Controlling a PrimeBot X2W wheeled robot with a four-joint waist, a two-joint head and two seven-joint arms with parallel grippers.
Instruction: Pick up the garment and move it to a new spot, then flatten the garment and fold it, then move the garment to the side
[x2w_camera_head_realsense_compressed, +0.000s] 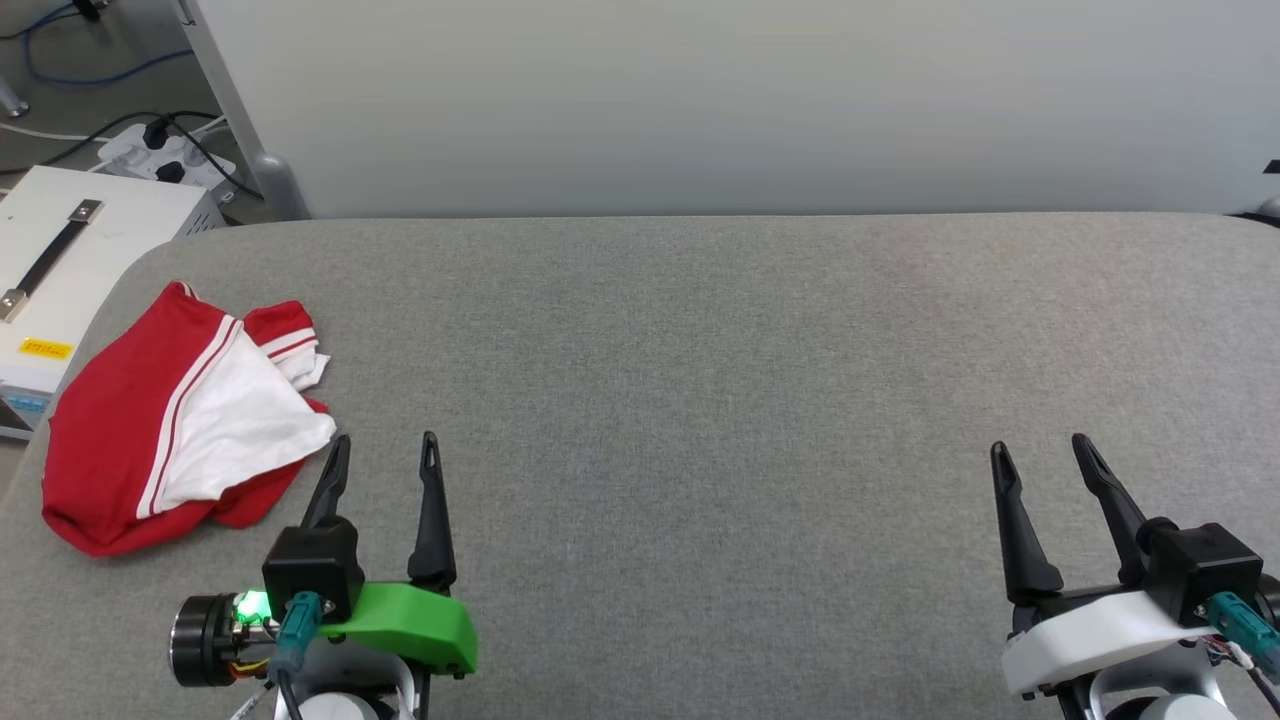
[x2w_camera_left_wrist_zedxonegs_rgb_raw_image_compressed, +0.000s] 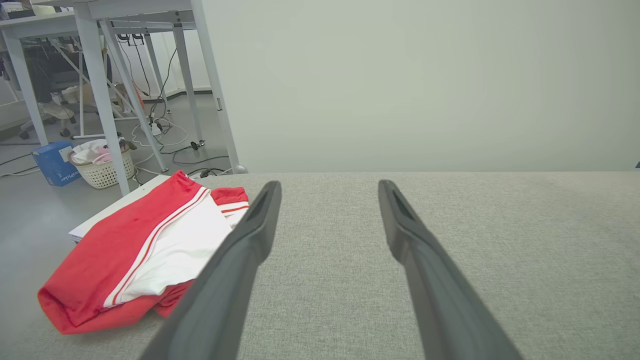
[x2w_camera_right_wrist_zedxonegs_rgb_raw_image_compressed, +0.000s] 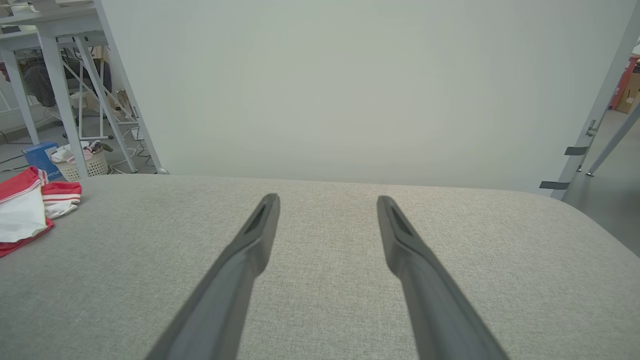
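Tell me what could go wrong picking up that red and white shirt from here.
1. The garment lies bunched at the table's left edge; a sideways nudge from the open left gripper might push it off.
2. Its layers overlap, so a pinch may catch only the white sleeve and lift it lopsided.
3. The right gripper, also open, sits far across the table, so a two-handed lift needs a long reach.

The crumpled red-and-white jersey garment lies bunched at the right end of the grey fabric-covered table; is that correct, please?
Not quite: the crumpled red-and-white jersey garment lies bunched at the left end of the grey fabric-covered table, as the head view shows.
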